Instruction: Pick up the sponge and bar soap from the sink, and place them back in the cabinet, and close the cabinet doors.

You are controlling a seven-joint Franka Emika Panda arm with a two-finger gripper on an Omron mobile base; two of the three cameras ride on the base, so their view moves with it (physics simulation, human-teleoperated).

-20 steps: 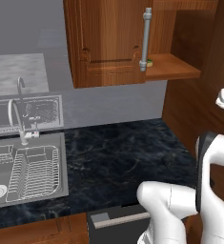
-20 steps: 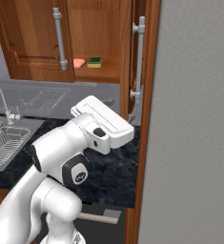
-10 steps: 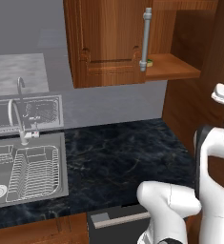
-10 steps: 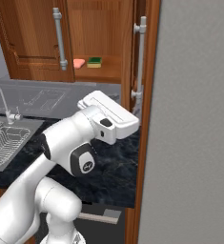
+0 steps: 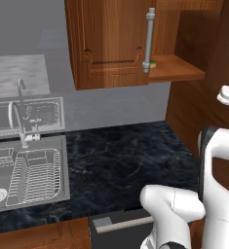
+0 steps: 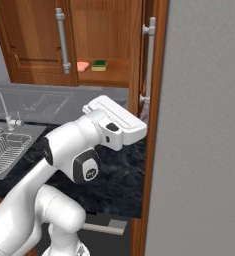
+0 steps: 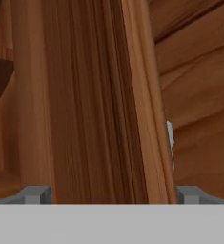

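The cabinet (image 6: 109,45) is hanging on the far wall above the dark marble desk (image 5: 121,155), only its right door (image 5: 113,41) standing open. The sink (image 5: 28,175) is sitting at the desk's left end. The fingers (image 7: 111,194) are spreading wide around the edge of the right door, gripping nothing. On the cabinet shelf, the bar soap (image 6: 82,66) is lying just left of the sponge (image 6: 99,64).
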